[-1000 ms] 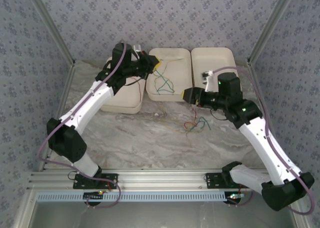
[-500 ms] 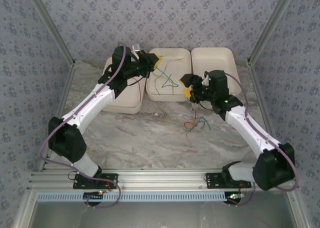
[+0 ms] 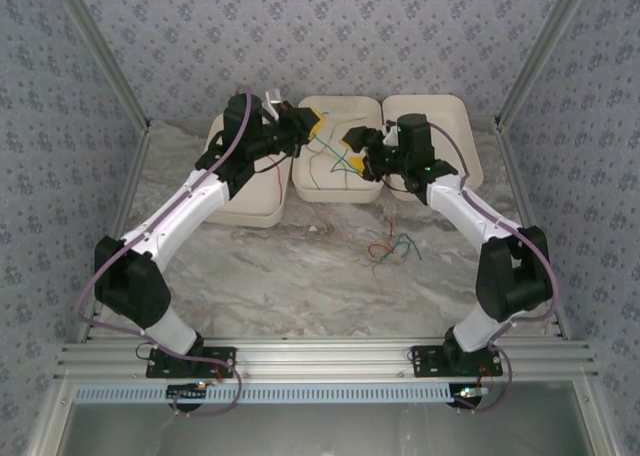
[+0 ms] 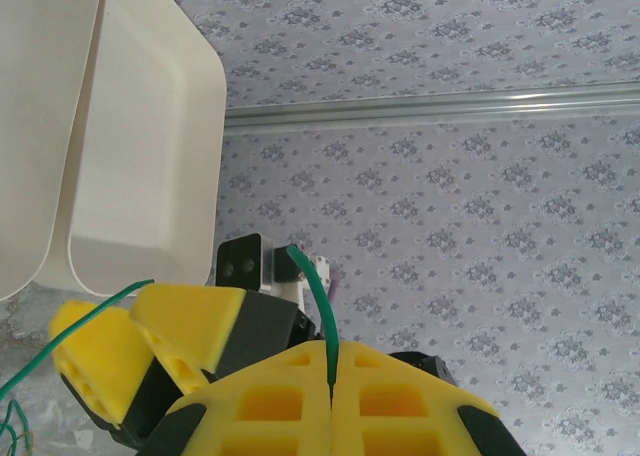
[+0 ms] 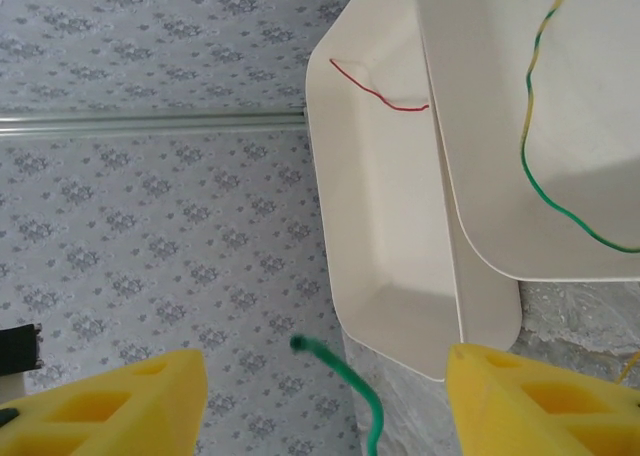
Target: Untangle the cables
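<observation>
left pincer [image 4: 331,368]: closed on 1 green cable [image 4: 314,301], which rises out of the seam between the 2 yellow fingers. in the top view this pincer hangs over the left rim of the middle tray [image 3: 322,195].

right pincer [image 5: 322,386]: wide, with its fingers [image 5: 110,401] well apart. the tip of a green cable sits in the gap and touches neither finger (no grip). in the top view it hangs over the middle tray, facing the left pincer and near it.

cables: green and yellow-green strands [image 3: 325,166] lie in the middle tray. 1 red cable [image 5: 380,92] lies in the left tray [image 5: 390,256]. a small tangle [image 3: 393,248] of red, green and olive strands lies on the table [image 3: 300,276] in front of the trays, apart from both pincers.
</observation>
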